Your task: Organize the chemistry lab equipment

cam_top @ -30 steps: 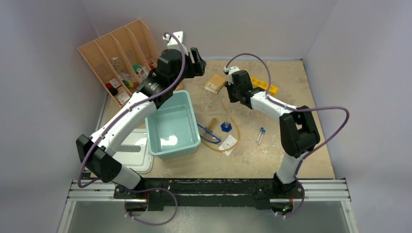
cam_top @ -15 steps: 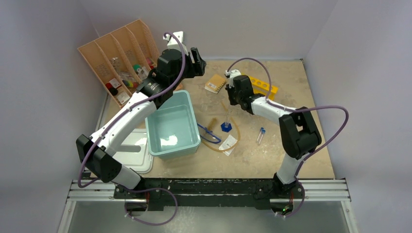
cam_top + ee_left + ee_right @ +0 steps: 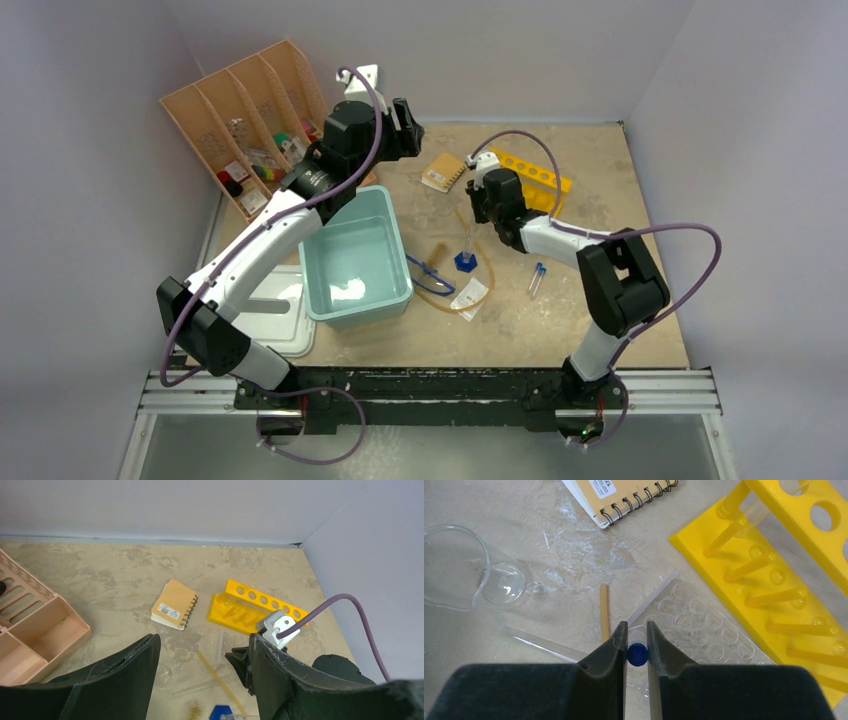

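Right gripper (image 3: 636,628): nearly closed, pinching a thin clear blue-capped test tube (image 3: 637,655) just under the cap. The tube is seen end-on, so it hangs roughly vertical. The gripper sits above the desk's far middle, over a clear plastic well plate (image 3: 694,625) and beside the yellow plastic test tube rack (image 3: 235,614) near the far edge.

Also under it:
- a short amber tubing end (image 3: 603,611)
- a tan spiral notebook (image 3: 624,495)
- a clear glass beaker standing upright

Left gripper (image 3: 202,645): wide open and empty, raised near the far-left corner by the peach slotted file organiser (image 3: 215,115).

Step, as I read it: a test tube is picked and in transit to a spot, probably the rack. The next move would call for lining the tube over a rack hole, lowering it straight, then releasing.

Left loose mid-desk:
- more blue-capped tubes (image 3: 537,277)
- a clear cylinder with a blue hexagonal base (image 3: 465,258)
- blue-rimmed goggles (image 3: 428,278), beside the pale teal rectangular tub (image 3: 400,250)
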You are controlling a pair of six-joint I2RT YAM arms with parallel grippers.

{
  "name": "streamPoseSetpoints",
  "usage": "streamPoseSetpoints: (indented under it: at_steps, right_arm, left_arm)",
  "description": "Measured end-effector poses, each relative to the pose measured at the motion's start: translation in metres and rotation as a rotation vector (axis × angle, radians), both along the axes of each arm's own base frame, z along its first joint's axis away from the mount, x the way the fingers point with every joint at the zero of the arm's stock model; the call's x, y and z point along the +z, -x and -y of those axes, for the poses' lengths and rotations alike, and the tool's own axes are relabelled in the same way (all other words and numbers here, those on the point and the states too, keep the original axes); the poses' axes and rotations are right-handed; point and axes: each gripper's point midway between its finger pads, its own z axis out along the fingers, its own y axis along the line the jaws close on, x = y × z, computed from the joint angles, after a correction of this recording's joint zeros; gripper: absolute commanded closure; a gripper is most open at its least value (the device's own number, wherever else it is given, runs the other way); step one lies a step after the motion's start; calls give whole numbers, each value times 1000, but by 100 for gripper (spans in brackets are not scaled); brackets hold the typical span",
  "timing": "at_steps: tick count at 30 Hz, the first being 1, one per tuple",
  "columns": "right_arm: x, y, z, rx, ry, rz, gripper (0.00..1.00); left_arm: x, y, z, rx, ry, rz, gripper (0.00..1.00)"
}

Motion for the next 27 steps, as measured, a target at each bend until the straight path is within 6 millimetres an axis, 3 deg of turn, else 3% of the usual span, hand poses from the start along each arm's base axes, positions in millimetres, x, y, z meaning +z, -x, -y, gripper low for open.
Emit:
streamPoseSetpoints:
  at_steps: [27]
  right_arm:
    - [7, 2, 6, -48, -20, 30, 84]
  left_arm:
    - [0, 0, 0, 0, 0, 0, 35]
